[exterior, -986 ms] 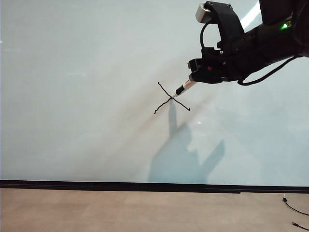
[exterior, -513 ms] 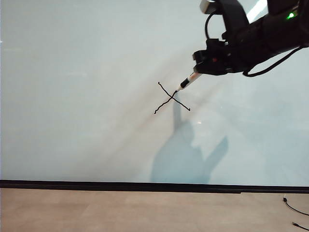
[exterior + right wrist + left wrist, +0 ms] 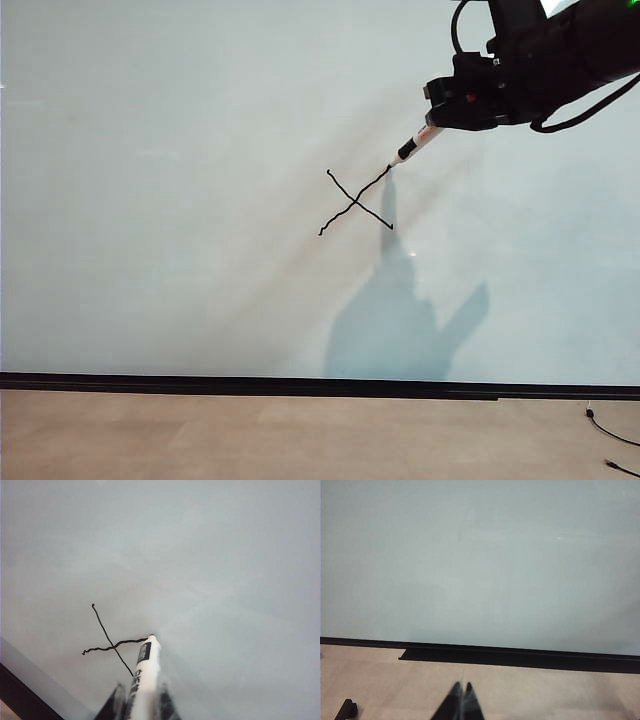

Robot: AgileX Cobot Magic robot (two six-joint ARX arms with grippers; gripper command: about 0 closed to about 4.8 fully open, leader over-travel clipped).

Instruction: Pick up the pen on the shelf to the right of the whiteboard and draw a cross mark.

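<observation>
1. In the exterior view, the right end effector (image 3: 437, 122) is seen at the upper right, clenched around the pen (image 3: 416, 144), which juts down and to the left from it.
2. The pen's dark tip is placed at the upper right end of one stroke of the cross mark (image 3: 355, 203); the mark itself lies just below and left of the end effector, near the middle of the whiteboard (image 3: 160, 200).
3. The whiteboard is shown as a glossy pale grey-blue surface edged by a black strip along its bottom; the arm's shadow is cast on it beneath the mark.
4. In the left wrist view, the left end effector (image 3: 461, 687) is seen with its two dark fingertips pressed together, nothing held between them, over a tan surface in front of the whiteboard (image 3: 480, 555).
5. In the right wrist view, the right end effector (image 3: 142, 700) is seen gripping the pen (image 3: 145, 667), a thin white cylinder with a black label.
6. Its tip is set against the end of a wavy stroke of the cross mark (image 3: 110, 642), two thin black lines crossing on the smooth whiteboard (image 3: 225, 555).
</observation>
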